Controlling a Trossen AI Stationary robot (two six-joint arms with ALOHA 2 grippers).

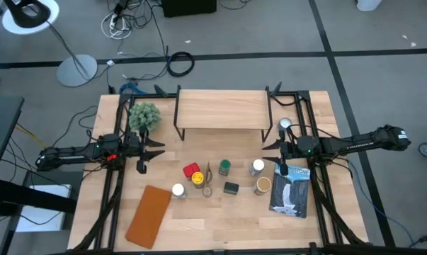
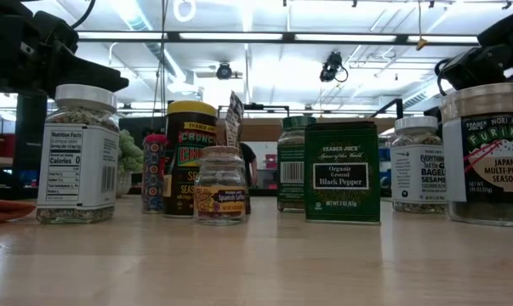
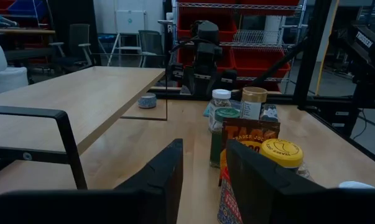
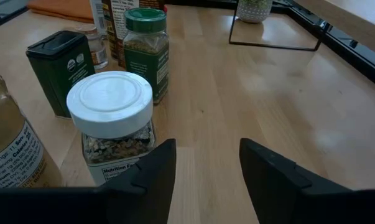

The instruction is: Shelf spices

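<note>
The spices stand grouped on the tabletop in front of the shelf (image 1: 220, 110): a red box (image 1: 192, 170), a yellow-lidded jar (image 1: 198, 178), white-lidded jars (image 1: 178, 190) (image 1: 258, 166), a green-lidded jar (image 1: 224, 166), a dark tin (image 1: 231, 188) and a tan-lidded jar (image 1: 263, 185). All rest upright on their bases. My left gripper (image 1: 155, 152) waits open at the table's left, fingers (image 3: 162, 180) level toward the group. My right gripper (image 1: 270, 154) stands open at the right, just short of the white-lidded jar (image 4: 112, 118). Nothing stands on the shelf's plank top (image 3: 81, 99).
A blue-and-white book (image 1: 291, 191) lies by the right gripper, and a flat brown pad (image 1: 148, 216) lies near the front left. A small green plant (image 1: 144, 115) stands left of the shelf. A small round object (image 1: 285, 124) sits right of the shelf. Black frame rails run along both table sides.
</note>
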